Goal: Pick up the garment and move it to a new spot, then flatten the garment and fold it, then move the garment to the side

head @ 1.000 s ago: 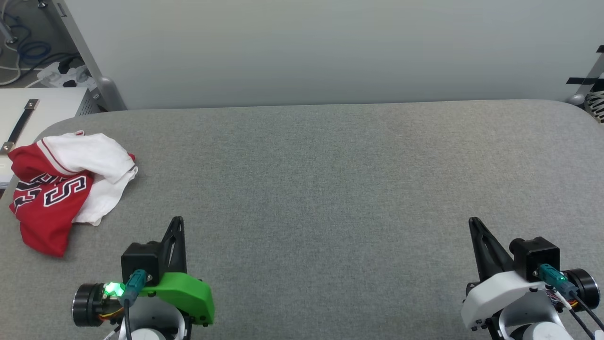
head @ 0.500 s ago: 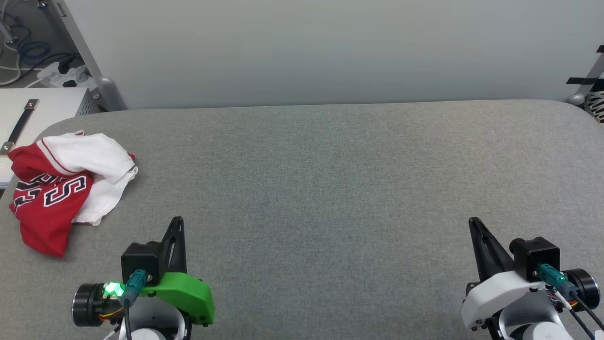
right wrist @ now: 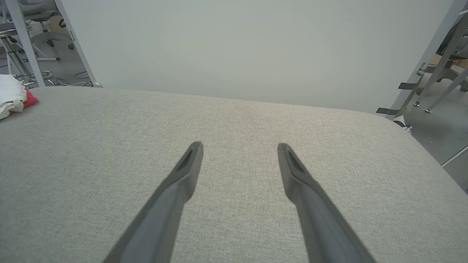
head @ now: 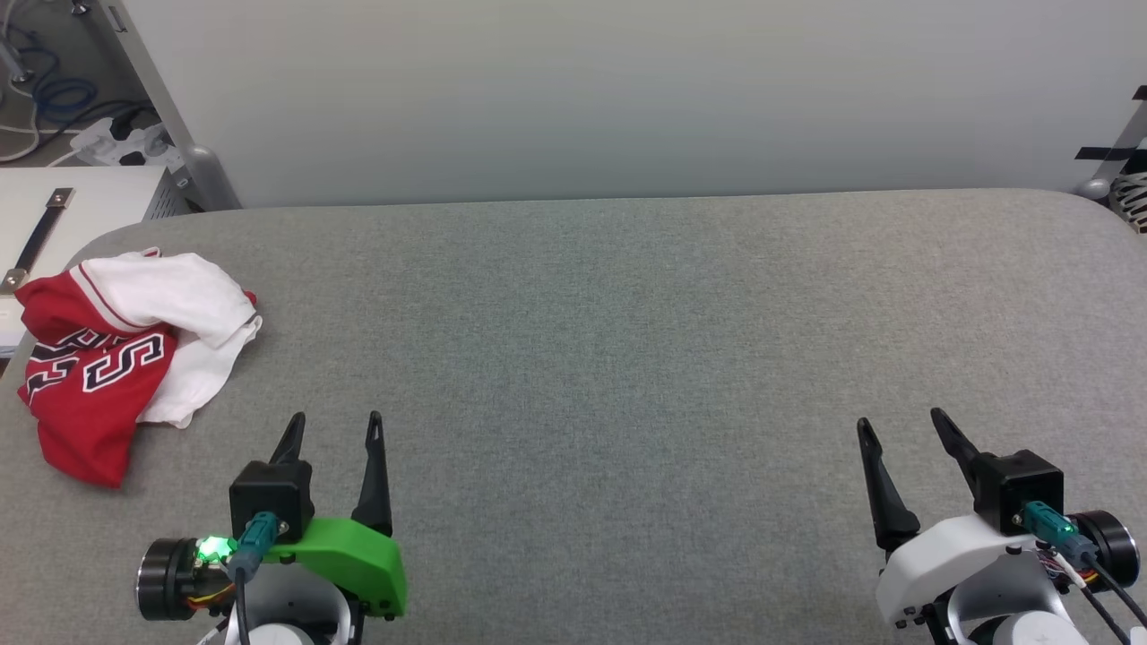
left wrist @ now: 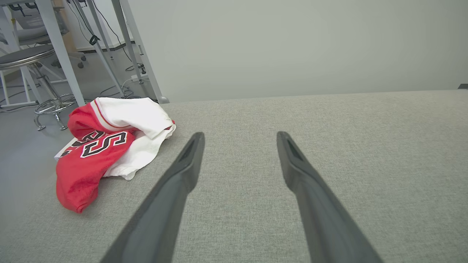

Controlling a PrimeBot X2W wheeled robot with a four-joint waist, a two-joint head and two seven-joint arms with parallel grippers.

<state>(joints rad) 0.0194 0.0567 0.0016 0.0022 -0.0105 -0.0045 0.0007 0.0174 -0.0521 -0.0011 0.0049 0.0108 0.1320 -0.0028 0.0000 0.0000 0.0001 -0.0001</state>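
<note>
1. The work surface (head: pixel 627 358) is a broad tabletop covered in grey woven fabric with rounded far corners. It spans the head view from side to side.
2. The wall (head: pixel 627 90) is a plain pale grey-green panel that rises directly behind the far edge of the work surface.
3. The garment (head: pixel 125 358) lies in a crumpled heap at the far-left edge of the work surface. Its red body shows part of the black, white-outlined lettering, and white fabric with red stripe trim is bunched on top. It sits ahead and to the left of the left gripper without touching it, and well apart from the right gripper.
4. The left gripper (head: pixel 336 417), with a green housing, is at the lower left of the head view. Its two dark fingers (left wrist: pixel 182 175) are parted by a clear gap, with nothing between them and bare fabric beyond.
5. The right gripper (head: pixel 901 417), with a white housing, is at the lower right. Its fingers (right wrist: pixel 182 171) are spread just as wide and hold nothing.
6. On the left side of the room, a white cabinet (head: pixel 81 202) stands beside the table's corner. Cables (head: pixel 54 98) lie on the floor next to a slanted metal post (head: pixel 161 98). The left wrist view also shows a stool (left wrist: pixel 25 58) with a chrome base.
7. On the right side of the room, grey frame legs (right wrist: pixel 431 54) stand on a grey floor, one of them wrapped with black tape.
</note>
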